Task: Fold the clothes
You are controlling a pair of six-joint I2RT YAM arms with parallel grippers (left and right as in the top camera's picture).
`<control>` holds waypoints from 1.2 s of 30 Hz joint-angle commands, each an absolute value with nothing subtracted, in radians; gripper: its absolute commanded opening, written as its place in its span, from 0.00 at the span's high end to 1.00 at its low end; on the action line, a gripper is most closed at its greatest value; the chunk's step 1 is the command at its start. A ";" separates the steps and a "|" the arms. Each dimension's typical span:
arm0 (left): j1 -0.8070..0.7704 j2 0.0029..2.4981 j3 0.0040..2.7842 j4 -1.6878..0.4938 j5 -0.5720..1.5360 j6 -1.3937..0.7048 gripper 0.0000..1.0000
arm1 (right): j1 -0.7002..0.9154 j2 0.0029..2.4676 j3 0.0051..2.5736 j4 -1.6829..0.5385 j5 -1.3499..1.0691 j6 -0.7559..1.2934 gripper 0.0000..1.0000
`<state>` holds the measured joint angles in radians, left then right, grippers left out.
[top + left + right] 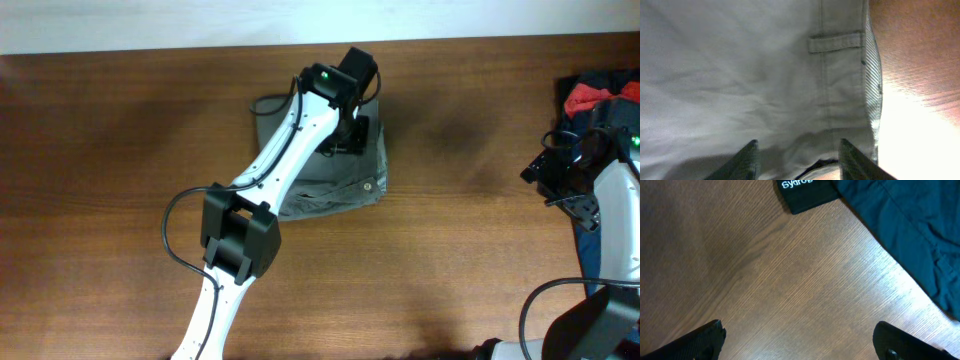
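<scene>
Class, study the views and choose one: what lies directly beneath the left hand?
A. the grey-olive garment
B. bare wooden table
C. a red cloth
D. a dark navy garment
A: the left wrist view shows the left hand open over the grey-olive garment, whose fabric fills most of that picture.

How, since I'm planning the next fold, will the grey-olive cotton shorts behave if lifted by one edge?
Probably floppy: the grey-olive cotton shorts lie in soft creases. Folded compactly on the wooden table, their layers may well fall open when lifted.
</scene>
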<state>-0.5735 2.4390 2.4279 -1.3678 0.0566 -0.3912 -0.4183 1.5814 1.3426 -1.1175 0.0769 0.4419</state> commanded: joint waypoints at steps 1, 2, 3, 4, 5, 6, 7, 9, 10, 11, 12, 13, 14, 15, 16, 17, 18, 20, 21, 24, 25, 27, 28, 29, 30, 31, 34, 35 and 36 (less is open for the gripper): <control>-0.567 2.398 2.523 -1.424 -0.081 -0.386 0.37 | -0.420 1.576 1.358 -1.117 0.079 0.451 0.01; -0.567 2.397 2.555 -1.451 -0.104 -0.386 0.34 | -0.420 1.576 1.358 -1.117 0.079 0.451 0.01; -0.567 2.394 2.584 -1.474 -0.120 -0.387 0.31 | -0.420 1.576 1.358 -1.117 0.079 0.451 0.01; -0.567 2.391 2.617 -1.500 -0.133 -0.387 0.27 | -0.420 1.576 1.358 -1.117 0.079 0.451 0.01; -0.567 2.387 2.645 -1.521 -0.139 -0.387 0.22 | -0.420 1.576 1.358 -1.117 0.079 0.451 0.01; -0.567 2.380 2.677 -1.545 -0.140 -0.387 0.19 | -0.420 1.576 1.358 -1.117 0.079 0.451 0.01; -0.567 2.373 2.706 -1.568 -0.140 -0.387 0.18 | -0.420 1.576 1.358 -1.117 0.079 0.451 0.01; -0.567 2.352 2.753 -1.611 -0.140 -0.387 0.15 | -0.420 1.576 1.358 -1.117 0.079 0.451 0.01; -0.567 2.339 2.774 -1.631 -0.140 -0.387 0.14 | -0.420 1.576 1.358 -1.117 0.079 0.451 0.01; -0.567 2.323 2.794 -1.652 -0.141 -0.387 0.14 | -0.420 1.576 1.358 -1.117 0.079 0.451 0.01; -0.567 2.310 2.809 -1.669 -0.145 -0.387 0.14 | -0.420 1.576 1.358 -1.117 0.079 0.451 0.01; -0.567 2.294 2.821 -1.688 -0.154 -0.387 0.14 | -0.420 1.576 1.358 -1.117 0.079 0.451 0.01; -0.567 2.273 2.824 -1.688 -0.152 -0.365 0.14 | -0.420 1.576 1.358 -1.117 0.079 0.451 0.01; -0.567 2.249 2.824 -1.688 -0.148 -0.353 0.13 | -0.420 1.576 1.358 -1.117 0.079 0.451 0.01; -0.567 2.228 2.824 -1.688 -0.148 -0.353 0.13 | -0.420 1.576 1.358 -1.117 0.079 0.451 0.01; -0.569 2.203 2.824 -1.688 -0.147 -0.352 0.13 | -0.420 1.576 1.358 -1.117 0.079 0.451 0.01; -0.569 2.178 2.824 -1.688 -0.147 -0.343 0.13 | -0.420 1.576 1.358 -1.117 0.079 0.451 0.01; -0.570 2.132 2.817 -1.688 -0.147 -0.331 0.13 | -0.420 1.576 1.358 -1.117 0.079 0.451 0.01; -0.570 2.102 2.808 -1.688 -0.147 -0.315 0.13 | -0.420 1.576 1.358 -1.117 0.079 0.451 0.01; -0.570 2.016 2.754 -1.688 -0.147 -0.270 0.13 | -0.420 1.576 1.358 -1.117 0.079 0.451 0.01; -0.570 1.984 2.723 -1.688 -0.148 -0.266 0.08 | -0.420 1.576 1.358 -1.117 0.079 0.451 0.01; -0.569 1.906 2.628 -1.688 -0.147 -0.268 0.07 | -0.420 1.576 1.358 -1.117 0.079 0.451 0.01; -0.569 1.860 2.566 -1.688 -0.147 -0.274 0.07 | -0.420 1.576 1.358 -1.117 0.079 0.451 0.01; -0.569 1.819 2.510 -1.688 -0.147 -0.286 0.06 | -0.420 1.576 1.358 -1.117 0.079 0.451 0.01; -0.569 1.773 2.442 -1.688 -0.151 -0.308 0.05 | -0.420 1.576 1.358 -1.117 0.079 0.451 0.01; -0.569 1.734 2.386 -1.688 -0.158 -0.327 0.05 | -0.420 1.576 1.358 -1.117 0.079 0.451 0.01; -0.569 1.624 2.215 -1.684 -0.211 -0.382 0.03 | -0.420 1.576 1.358 -1.117 0.079 0.451 0.01; -0.569 1.594 2.170 -1.679 -0.229 -0.403 0.03 | -0.420 1.576 1.358 -1.117 0.079 0.451 0.01; -0.569 1.564 2.121 -1.665 -0.237 -0.416 0.03 | -0.420 1.576 1.358 -1.117 0.079 0.451 0.01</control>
